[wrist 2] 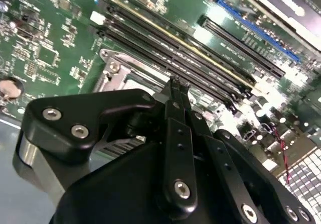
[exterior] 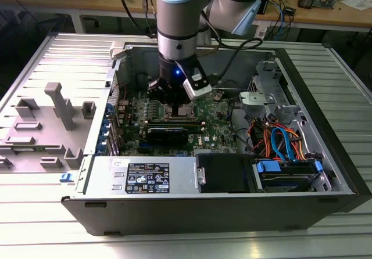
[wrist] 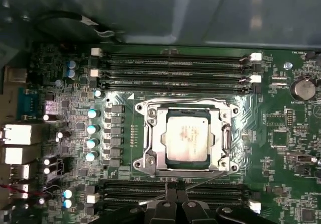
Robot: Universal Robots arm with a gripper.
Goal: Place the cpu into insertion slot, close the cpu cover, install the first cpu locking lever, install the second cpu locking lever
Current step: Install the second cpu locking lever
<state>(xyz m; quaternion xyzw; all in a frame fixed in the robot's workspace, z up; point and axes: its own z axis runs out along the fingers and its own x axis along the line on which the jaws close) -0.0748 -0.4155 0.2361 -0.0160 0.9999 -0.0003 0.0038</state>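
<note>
In the first wrist view the silver cpu [wrist: 186, 135] lies flat in the insertion slot [wrist: 226, 114] on the green board [wrist: 281, 133]. The cpu cover [wrist: 153, 133] is down around it as a metal frame. A thin wire lever [wrist: 200, 180] runs slantwise along the socket's edge closest to my gripper [wrist: 175, 204]. My gripper's fingertips are pressed together, right at that edge and the lever. In the second wrist view the gripper [wrist 2: 174, 83] tips meet just over the socket's metal frame [wrist 2: 114, 66]. The exterior view shows the gripper [exterior: 174, 99] low inside the open computer case.
Long black memory slots [wrist: 175, 66] flank the socket on two sides. Blue-topped capacitors [wrist: 93, 128] and a coin battery [wrist: 303, 88] stand nearby. Case walls [exterior: 116, 67], a power supply [exterior: 145, 175], drive cables [exterior: 279, 140] and a grey fixture [exterior: 58, 105] surround the board.
</note>
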